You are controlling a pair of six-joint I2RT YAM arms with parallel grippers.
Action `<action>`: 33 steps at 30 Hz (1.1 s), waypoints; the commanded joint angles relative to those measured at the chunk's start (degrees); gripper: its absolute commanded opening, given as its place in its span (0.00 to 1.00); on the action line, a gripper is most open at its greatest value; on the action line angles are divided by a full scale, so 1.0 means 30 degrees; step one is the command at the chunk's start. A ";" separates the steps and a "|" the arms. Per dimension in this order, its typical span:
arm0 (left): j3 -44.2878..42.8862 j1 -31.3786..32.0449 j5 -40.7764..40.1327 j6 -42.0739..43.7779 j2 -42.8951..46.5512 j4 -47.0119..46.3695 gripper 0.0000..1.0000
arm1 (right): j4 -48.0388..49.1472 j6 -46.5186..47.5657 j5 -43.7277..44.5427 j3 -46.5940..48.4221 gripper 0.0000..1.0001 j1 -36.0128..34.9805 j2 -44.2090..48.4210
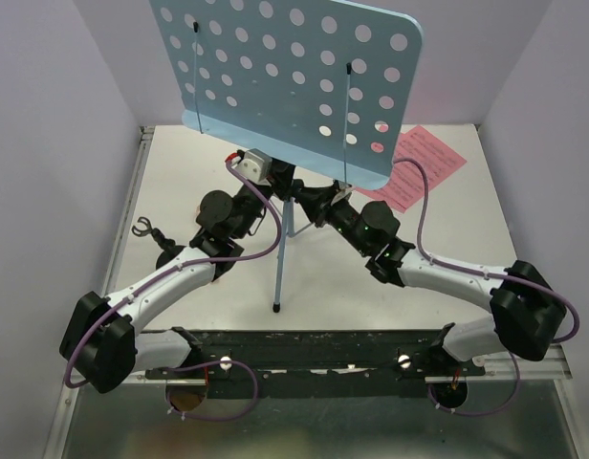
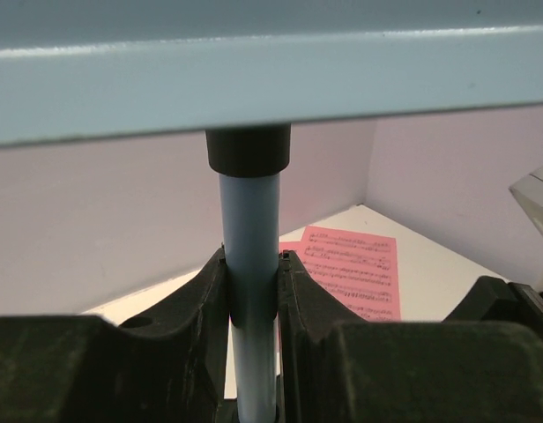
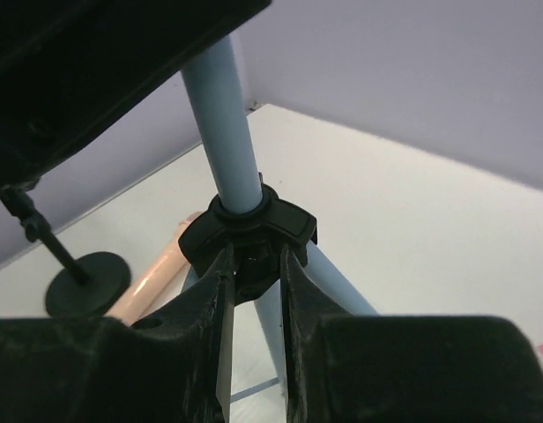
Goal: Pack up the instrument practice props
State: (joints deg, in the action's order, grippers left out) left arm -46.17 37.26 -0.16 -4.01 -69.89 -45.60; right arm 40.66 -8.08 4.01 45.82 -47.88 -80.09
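Caught the stand (image 1: 275, 124) upright mid-counter (image 1: 447, 239), desk (image 1: 285, 76) on top, legs spread below. Closed the left jaws on the pole (image 2: 249, 238), right under the black collar (image 2: 248, 150) beneath the desk. Went high up, probably to steady the top-heavy end against tipping. Pinched the right jaws on the black hub (image 3: 251, 231) lower down, at the meeting of legs and pole, likely the spot to work for folding the tripod in. Gripped at two heights, then: one to hold, one to collapse, judging by the task. Left the pink pages (image 1: 421, 164) flat on the counter behind and to the right, partly hidden under the desk's edge from above, clear of both arms. Left the mic (image 3: 152, 273) lying on the counter beyond the legs, just beside the round base of the mic stand (image 3: 80, 288); could not tell whether touching. Saw nothing packed yet, and spotted no box or bag in any view. Called for a gentle touch on that hub, to avoid kicking a leg into the mic.
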 commanded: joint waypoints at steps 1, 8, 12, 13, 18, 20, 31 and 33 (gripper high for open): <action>-0.0283 0.0355 0.0436 -0.0333 -0.0464 0.0729 0.00 | 0.1499 0.6522 0.2935 -0.1532 0.00 -0.1089 -0.1044; -0.0692 0.0385 0.0201 -0.0654 -0.0698 0.1489 0.00 | 0.5276 1.4278 0.6334 -0.2353 0.01 -0.3051 -0.2917; -0.0693 0.0414 -0.0209 -0.0743 -0.0670 0.1637 0.00 | 0.7829 1.8389 0.7685 -0.3027 0.01 -0.3844 -0.4062; -0.0635 0.0356 -0.0209 -0.0714 -0.0640 0.1637 0.00 | 0.7948 1.9207 0.7774 -0.3086 0.01 -0.3932 -0.4237; -0.0489 0.0355 -0.0151 -0.0480 -0.0493 0.1813 0.00 | 0.8330 2.2607 0.7600 -0.3234 0.01 -0.4693 -0.4883; -0.0430 0.0355 -0.0063 -0.0479 -0.0522 0.1725 0.00 | 0.8359 2.3956 0.7569 -0.3146 0.01 -0.5016 -0.5088; -0.0166 0.0296 -0.0793 -0.0450 -0.0581 0.1550 0.00 | 0.6695 2.0777 1.1607 -0.1857 0.67 -0.5924 -0.3454; -0.0195 0.0267 -0.1087 -0.0537 -0.0581 0.1462 0.00 | 0.3949 1.8059 1.2079 -0.1623 0.75 -0.6217 -0.1876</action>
State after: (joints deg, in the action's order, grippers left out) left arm -47.24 38.00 -0.84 -4.60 -70.46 -44.27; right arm 65.01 58.35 32.73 39.57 -64.66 -92.36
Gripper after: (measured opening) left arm 0.313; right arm 0.686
